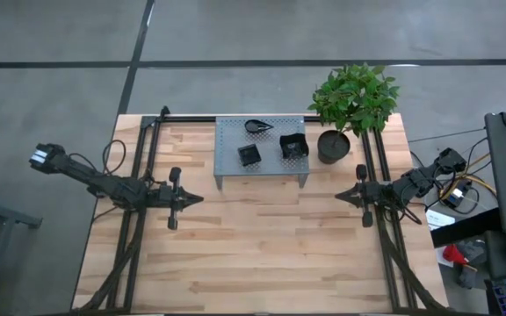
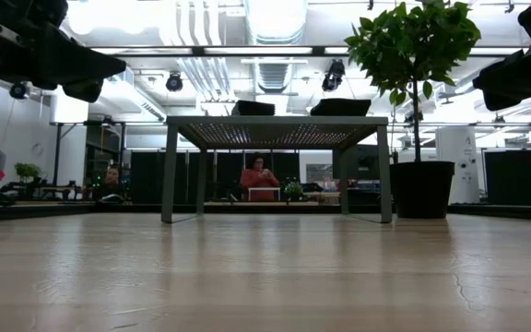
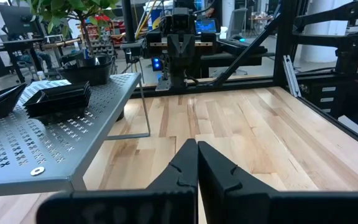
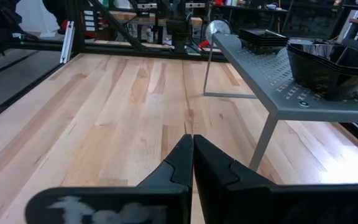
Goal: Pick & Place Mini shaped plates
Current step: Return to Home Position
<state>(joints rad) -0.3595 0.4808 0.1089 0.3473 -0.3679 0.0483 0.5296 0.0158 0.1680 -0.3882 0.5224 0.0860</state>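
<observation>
Three stacks of mini shaped plates sit on the grey perforated stand (image 1: 260,149) at the table's far middle: small squares (image 1: 249,154), larger wavy-edged squares (image 1: 293,146) and leaf shapes (image 1: 257,126). The small squares (image 3: 59,98) and the wavy-edged squares (image 4: 332,65) also show in the wrist views. My left gripper (image 1: 198,199) hovers shut over the table's left part, pointing right, level. My right gripper (image 1: 339,197) hovers shut over the right part, pointing left. Both are clear of the stand and hold nothing.
A green plant in a black round pot (image 1: 333,146) stands on the table just right of the stand. Black frame rails (image 1: 139,175) run along the table's left and right sides. Bare wood (image 1: 262,254) lies between the grippers and toward the near edge.
</observation>
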